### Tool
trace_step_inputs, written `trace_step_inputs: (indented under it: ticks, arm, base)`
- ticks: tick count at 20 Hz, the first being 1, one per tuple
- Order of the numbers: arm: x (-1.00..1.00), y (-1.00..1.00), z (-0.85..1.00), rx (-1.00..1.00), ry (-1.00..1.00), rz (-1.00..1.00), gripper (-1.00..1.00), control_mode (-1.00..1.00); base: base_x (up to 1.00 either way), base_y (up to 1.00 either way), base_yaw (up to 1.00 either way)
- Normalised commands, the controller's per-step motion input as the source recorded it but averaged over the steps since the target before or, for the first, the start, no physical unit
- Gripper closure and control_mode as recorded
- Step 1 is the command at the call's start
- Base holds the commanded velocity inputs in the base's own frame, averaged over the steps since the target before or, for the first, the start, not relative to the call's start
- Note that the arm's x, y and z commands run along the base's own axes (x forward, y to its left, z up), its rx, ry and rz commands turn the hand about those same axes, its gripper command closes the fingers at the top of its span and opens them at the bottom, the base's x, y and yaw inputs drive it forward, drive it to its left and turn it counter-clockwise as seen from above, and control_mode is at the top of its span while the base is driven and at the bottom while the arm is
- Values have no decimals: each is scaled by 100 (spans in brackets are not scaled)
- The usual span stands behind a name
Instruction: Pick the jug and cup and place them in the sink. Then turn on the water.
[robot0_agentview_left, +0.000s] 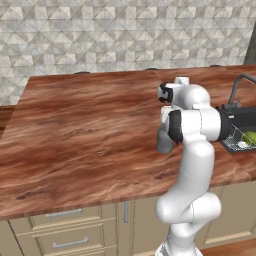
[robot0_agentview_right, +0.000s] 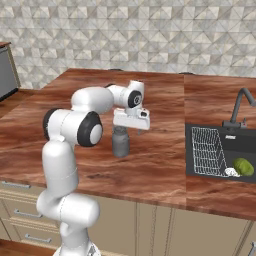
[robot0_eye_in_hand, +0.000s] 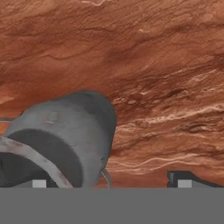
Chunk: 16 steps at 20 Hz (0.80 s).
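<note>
Jug (robot0_agentview_right: 120, 142) half hidden behind arm in left base view; dull grey metal, cylindrical body, narrower neck, upright on reddish wood-grain desk (robot0_agentview_right: 165, 160), left of sink (robot0_agentview_right: 240, 145). Gripper (robot0_agentview_right: 131, 128) just above jug rim; fingers (robot0_eye_in_hand: 186, 180) apart, one each side of rim. Yellow-green lumpy fruit (robot0_agentview_right: 243, 166) beside white wire rack (robot0_agentview_right: 207, 150) in dark basin.

Claw (robot0_agentview_right: 122, 131) down-pointed on bent arm, its 2 fingers apart.

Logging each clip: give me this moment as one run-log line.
phase: reaching jug | gripper: over jug, grasp unclear | jug: upright on counter | sink: holds green item | faucet: no water seen
</note>
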Motion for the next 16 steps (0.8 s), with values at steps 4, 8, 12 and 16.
trace_step_inputs:
  ticks: [4, 8, 12, 16]
  arm:
    - [7, 0, -18, 0, 0, 0, -100, -100]
    - [1, 0, -16, 0, 0, 0, -100, -100]
    - [0, 0, -18, 0, 0, 0, -100, -100]
    - [0, 0, -25, 0, 0, 0, -100, -100]
  base:
    - [0, 0, 0]
    - [0, 0, 0]
    - [0, 0, 0]
    - [0, 0, 0]
